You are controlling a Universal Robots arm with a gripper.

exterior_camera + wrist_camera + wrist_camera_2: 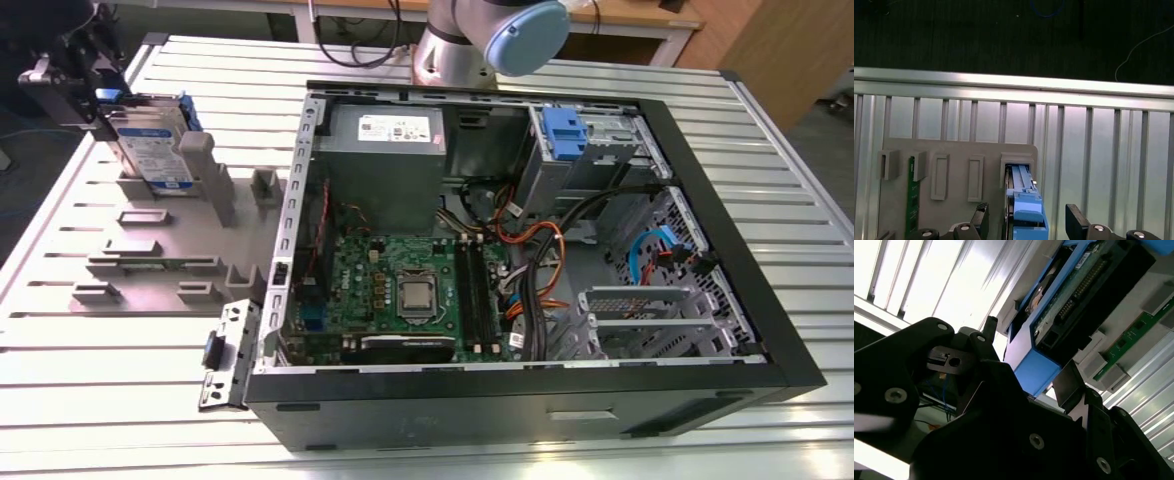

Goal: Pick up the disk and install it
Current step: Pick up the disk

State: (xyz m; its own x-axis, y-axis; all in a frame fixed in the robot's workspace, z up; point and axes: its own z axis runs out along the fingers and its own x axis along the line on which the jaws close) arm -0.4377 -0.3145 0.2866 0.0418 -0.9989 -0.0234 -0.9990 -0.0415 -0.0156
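Work table [120, 400]: ribbed aluminium top of parallel grooved slats, pale grey, spanning my whole working area; strong light glares white off the slats in the second wrist view. Table edge: a plain bright rail [1004, 82]. Floor [979, 35]: dark, beyond that rail, a thin pale cable [1141, 47] lying on it. Beyond my table in the exterior view: wooden desk [641, 15], black cables [395, 15] hanging beneath; wooden panel [787, 60] at the exterior view's right.

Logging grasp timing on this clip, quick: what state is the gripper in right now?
Gripper: open, one finger on each side of the upright disk, with a gap on both sides; holding nothing.
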